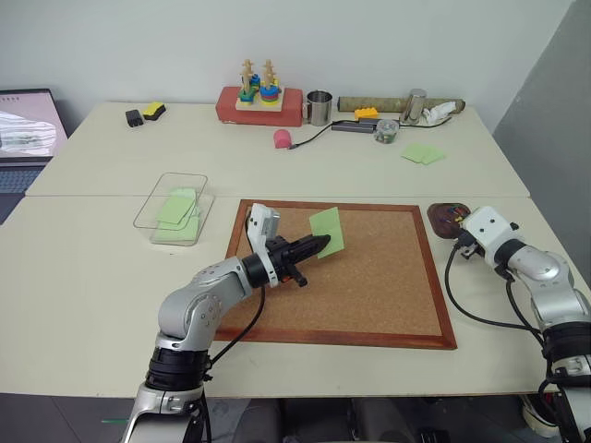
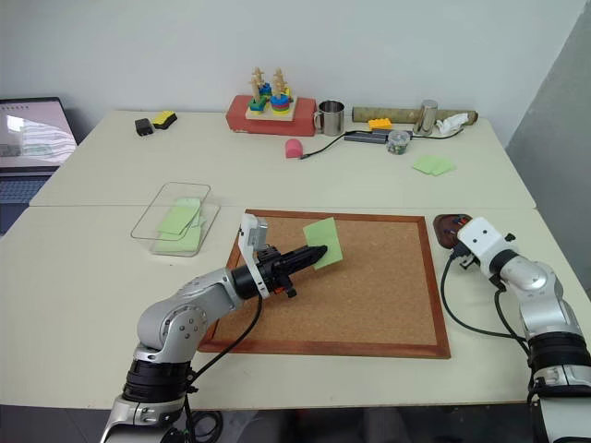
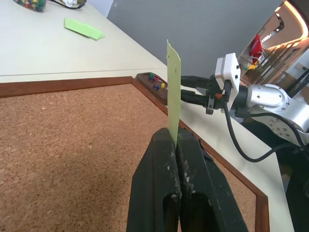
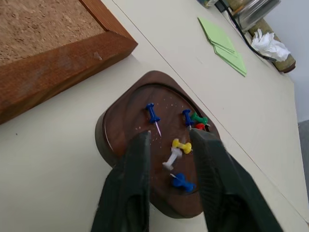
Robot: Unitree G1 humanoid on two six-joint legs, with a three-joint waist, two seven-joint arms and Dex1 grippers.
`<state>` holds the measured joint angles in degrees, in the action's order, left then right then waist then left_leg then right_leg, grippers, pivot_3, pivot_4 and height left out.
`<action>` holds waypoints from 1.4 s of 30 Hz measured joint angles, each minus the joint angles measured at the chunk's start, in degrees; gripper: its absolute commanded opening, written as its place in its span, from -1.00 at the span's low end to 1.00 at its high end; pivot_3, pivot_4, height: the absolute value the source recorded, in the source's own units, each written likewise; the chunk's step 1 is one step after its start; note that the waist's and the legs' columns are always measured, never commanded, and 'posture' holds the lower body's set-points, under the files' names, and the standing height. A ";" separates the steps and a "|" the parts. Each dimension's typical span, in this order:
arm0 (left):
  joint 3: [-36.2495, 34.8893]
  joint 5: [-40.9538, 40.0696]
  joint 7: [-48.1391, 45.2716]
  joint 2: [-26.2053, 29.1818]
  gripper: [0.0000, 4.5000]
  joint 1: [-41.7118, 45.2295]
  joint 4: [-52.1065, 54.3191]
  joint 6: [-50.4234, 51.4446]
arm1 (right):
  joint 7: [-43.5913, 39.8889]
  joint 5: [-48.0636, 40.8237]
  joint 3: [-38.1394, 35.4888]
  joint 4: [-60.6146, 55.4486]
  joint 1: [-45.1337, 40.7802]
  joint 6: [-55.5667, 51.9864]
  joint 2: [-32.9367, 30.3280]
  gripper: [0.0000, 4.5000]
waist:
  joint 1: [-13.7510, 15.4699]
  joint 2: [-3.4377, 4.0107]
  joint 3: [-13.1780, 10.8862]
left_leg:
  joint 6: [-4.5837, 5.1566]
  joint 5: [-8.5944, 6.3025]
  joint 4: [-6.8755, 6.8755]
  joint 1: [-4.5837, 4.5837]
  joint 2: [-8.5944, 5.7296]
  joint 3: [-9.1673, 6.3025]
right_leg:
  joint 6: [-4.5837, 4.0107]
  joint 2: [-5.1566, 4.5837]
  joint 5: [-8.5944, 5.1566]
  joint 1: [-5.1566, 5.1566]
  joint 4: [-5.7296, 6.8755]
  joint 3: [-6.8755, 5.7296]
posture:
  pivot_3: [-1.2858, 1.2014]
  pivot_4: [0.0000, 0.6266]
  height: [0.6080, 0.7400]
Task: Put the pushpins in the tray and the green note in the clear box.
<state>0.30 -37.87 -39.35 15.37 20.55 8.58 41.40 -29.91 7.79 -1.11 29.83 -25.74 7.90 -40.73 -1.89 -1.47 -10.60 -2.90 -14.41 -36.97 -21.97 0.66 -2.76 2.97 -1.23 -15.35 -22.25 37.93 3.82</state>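
My left gripper is shut on the lower edge of the green note, holding it upright above the cork board; in the left wrist view the note stands edge-on between the closed black fingers. The clear box sits left of the board with green notes inside. At the board's right corner lies the dark brown tray, with several pushpins in it, blue, yellow, white, green and red. My right gripper hovers just over the tray, open, with nothing between its fingers.
The wood-framed cork board fills the table's near middle. Loose green notes, a jar of pins, a metal mug and a red block with a ring toy line the far side. A laptop stands at far left.
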 measured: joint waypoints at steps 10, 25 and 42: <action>-1.56 -0.43 0.96 1.74 -1.00 0.37 2.79 -0.10 | -2.68 -4.84 -2.88 -10.45 0.65 -2.86 -1.35 0.16 | 0.01 0.02 -0.02 | 0.00 0.00 0.00 -0.05 0.01 -0.04 | 0.00 0.00 0.00 -0.03 0.00 -0.02 | 0.03 -0.52 1.00; -19.93 3.99 4.07 21.93 -1.00 3.18 -3.60 -5.65 | -18.89 -29.53 4.11 -43.69 -7.35 -28.81 3.77 0.16 | 0.27 0.02 -0.08 | 0.00 -0.01 0.02 -0.16 0.04 -0.22 | 0.00 -0.04 0.00 -0.07 -0.09 -0.25 | 0.03 -0.52 1.00; -15.54 22.62 9.91 25.94 -0.16 9.46 -27.65 -18.40 | -20.00 -31.52 9.79 -44.52 -13.98 -39.93 7.97 0.17 | 0.20 0.01 -0.07 | -0.03 0.01 -0.01 -1.04 0.07 -0.28 | -0.05 -0.05 0.04 -1.08 0.23 -0.36 | 0.03 -0.52 1.00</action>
<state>-15.23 -15.25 -29.43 41.31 30.02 -19.06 23.00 -49.91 -23.73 8.68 -14.70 -39.72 -32.03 -32.76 -1.69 -1.46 -10.67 -2.92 -14.41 -36.98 -23.02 0.73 -3.05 2.92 -1.29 -15.31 -23.33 38.16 3.47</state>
